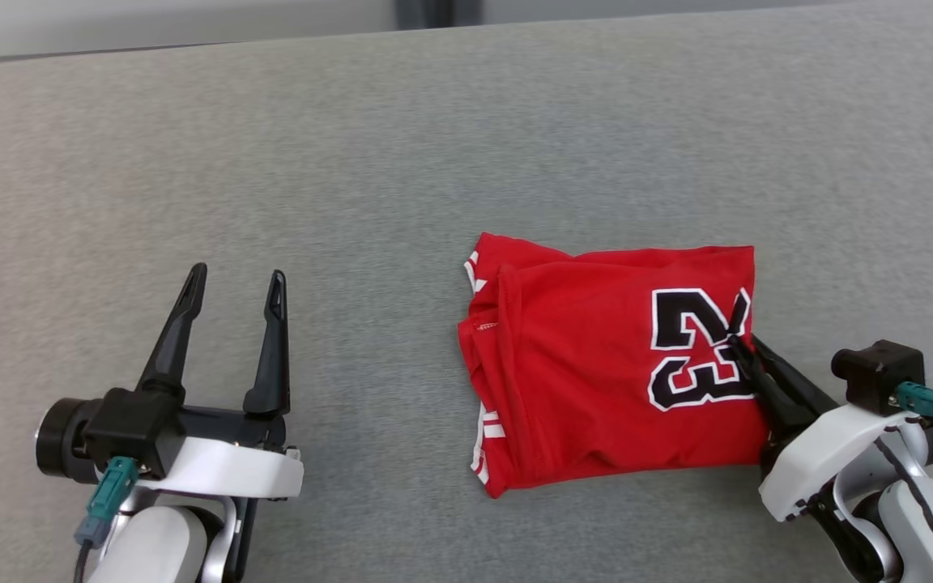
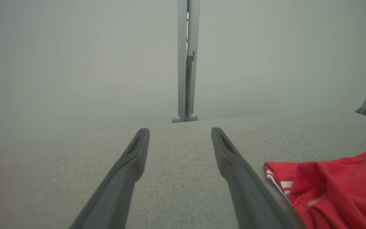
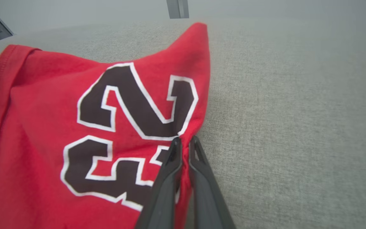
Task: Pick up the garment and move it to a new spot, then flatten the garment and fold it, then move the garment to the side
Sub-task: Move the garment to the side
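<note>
Red jersey (image 1: 596, 372) is lying folded in a compact rectangle, right of centre on the grey fabric surface (image 1: 434, 146) — folding is looking complete. Right fingers (image 3: 173, 159) are pinching its right edge beside the number; left fingers (image 1: 270, 348) are standing spread, well apart from it. The move aside is remaining.

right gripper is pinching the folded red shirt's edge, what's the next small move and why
Probably a slight lift, then drag it sideways: the red shirt lies folded on the grey surface, the right gripper is shut on its edge by the number, and the left gripper stands open, apart from it.
</note>
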### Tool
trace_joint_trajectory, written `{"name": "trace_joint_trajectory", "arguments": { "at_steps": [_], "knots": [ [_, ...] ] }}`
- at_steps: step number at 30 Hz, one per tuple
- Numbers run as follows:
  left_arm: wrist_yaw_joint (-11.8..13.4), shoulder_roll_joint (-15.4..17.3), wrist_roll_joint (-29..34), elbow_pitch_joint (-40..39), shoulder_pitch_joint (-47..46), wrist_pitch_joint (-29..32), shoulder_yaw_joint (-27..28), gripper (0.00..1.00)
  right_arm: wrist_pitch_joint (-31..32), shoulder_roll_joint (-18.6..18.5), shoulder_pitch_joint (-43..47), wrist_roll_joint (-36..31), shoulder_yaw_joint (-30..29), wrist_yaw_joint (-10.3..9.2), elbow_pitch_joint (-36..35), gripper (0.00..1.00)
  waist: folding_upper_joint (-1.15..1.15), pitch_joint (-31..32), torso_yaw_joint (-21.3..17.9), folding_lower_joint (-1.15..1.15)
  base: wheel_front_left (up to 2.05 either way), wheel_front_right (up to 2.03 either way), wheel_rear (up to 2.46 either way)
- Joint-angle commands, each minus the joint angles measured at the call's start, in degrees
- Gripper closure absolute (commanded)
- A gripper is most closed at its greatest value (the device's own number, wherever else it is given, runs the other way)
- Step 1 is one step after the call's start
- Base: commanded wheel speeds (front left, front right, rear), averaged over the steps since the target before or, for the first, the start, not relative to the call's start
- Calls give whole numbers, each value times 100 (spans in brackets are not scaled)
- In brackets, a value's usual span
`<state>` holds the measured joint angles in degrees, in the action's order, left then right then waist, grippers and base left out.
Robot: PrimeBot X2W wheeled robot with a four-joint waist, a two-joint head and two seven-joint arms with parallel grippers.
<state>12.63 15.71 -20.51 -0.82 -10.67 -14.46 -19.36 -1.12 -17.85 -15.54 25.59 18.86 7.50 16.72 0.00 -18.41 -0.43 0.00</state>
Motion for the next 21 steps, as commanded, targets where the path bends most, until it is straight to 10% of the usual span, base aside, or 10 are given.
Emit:
{"name": "trace_joint_trajectory", "arguments": {
  "at_steps": [1, 21],
  "knots": [
    [-12, 58, 41, -32, -72, 3, 38, 0, -27, -41, 4, -36, -11, -1, -54, 100, 0, -42, -218, 0, 0, 0, 0],
    [-176, 679, 483, -993, -742, 892, -212, 0, -804, -714, -1739, -430, -626, -1, 1137, 100, 0, -888, -1747, 0, 0, 0, 0]
  ]
}}
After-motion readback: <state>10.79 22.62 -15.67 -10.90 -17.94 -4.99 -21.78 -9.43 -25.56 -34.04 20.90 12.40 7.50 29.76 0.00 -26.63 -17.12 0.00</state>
